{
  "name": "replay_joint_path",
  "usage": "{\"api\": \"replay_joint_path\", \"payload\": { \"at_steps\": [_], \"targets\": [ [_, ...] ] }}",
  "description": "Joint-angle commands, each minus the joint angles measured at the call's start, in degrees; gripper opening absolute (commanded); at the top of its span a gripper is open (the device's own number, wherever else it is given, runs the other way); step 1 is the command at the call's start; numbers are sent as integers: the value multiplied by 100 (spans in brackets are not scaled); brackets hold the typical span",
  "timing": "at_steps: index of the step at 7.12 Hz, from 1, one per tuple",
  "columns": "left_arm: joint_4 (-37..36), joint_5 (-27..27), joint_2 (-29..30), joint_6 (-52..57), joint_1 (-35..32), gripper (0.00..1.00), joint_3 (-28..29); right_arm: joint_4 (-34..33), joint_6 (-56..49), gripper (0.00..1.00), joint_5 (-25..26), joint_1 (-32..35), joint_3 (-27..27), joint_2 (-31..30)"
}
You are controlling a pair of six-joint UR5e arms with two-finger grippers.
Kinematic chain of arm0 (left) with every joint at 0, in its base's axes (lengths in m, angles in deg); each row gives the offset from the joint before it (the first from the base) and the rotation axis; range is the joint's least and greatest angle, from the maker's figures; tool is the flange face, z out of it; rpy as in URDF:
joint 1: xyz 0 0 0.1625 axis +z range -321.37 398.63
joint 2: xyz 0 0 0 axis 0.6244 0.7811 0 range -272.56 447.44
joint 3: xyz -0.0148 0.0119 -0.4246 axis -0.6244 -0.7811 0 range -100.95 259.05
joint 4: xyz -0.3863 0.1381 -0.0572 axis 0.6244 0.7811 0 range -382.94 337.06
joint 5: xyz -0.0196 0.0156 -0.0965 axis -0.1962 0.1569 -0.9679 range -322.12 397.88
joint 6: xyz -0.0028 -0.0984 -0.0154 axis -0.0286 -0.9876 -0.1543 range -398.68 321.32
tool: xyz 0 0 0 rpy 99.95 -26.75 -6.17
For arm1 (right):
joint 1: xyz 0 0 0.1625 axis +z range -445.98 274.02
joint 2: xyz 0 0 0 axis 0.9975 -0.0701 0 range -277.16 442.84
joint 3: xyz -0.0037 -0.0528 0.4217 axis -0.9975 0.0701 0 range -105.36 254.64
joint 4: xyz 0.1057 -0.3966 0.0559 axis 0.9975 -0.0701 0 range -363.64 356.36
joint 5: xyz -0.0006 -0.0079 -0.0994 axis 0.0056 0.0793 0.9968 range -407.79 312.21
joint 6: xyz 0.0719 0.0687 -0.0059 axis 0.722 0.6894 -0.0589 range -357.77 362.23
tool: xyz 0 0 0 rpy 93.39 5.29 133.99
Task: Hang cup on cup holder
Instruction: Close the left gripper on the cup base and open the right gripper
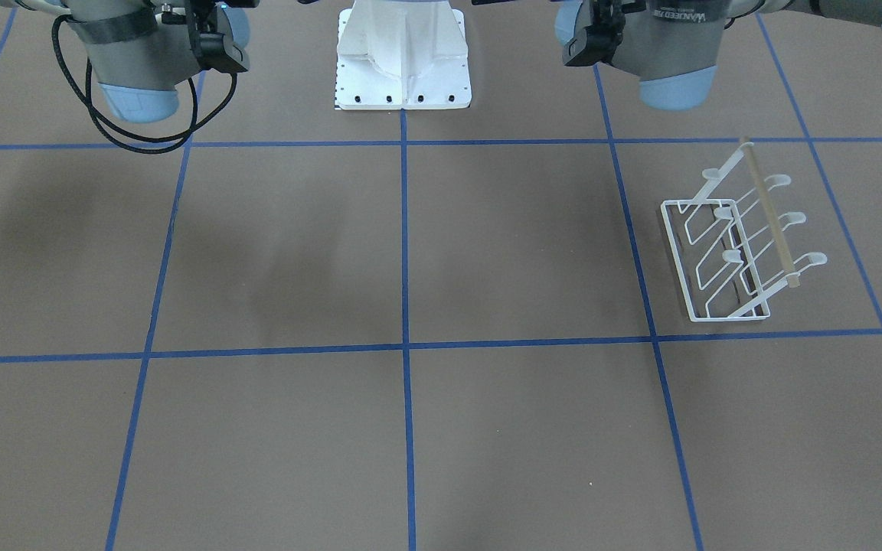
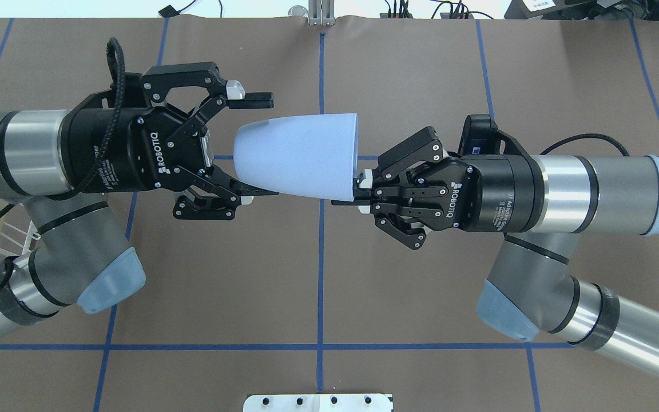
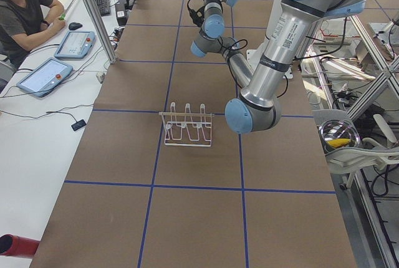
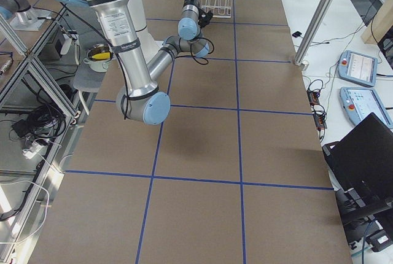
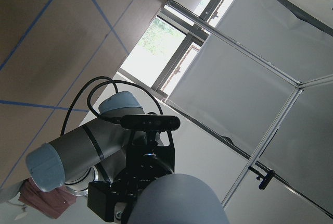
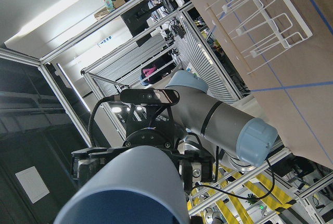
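Above the table (image 2: 421,286), right tool (image 2: 357,193) apparently pinches cup (image 2: 298,154) rim; left tool (image 2: 266,147) gapes wide.

The brown table (image 1: 295,252) has a grid of blue tape (image 1: 404,245). On it stand the rack (image 1: 732,255), middle right, and a white base plate (image 1: 403,84), top centre.

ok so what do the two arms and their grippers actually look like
The left arm and right arm are silver and grey tubes with light blue joint caps. The left gripper and right gripper are black two-finger linkages marked ROBOTIQ in white, with pale fingertip pads. A black cable leaves each wrist.
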Motion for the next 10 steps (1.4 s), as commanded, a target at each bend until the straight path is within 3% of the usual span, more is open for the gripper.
{"api": "replay_joint_path", "payload": {
  "at_steps": [1, 2, 3, 7, 8, 10],
  "targets": [
    [45, 3, -27, -16, 18, 78, -50, 0, -2, 0, 9, -8, 0, 40],
    [36, -6, -71, -190, 18, 8, -111, 0, -2, 0, 96, 0, 0, 40],
    [45, -6, -71, -514, 18, 0, -112, 0, -55, 97, 175, 9, 9, -4],
    [-52, 29, -141, -457, -87, 0, -209, 211, -1002, 100, 167, 262, 0, -311],
    [-104, 186, -203, -430, -435, 0, -139, 211, -1152, 100, 63, 543, 9, -529],
    [-803, 108, -413, 914, -790, 0, -129, 193, -1975, 100, -594, 1070, 296, -811]
  ]
}}
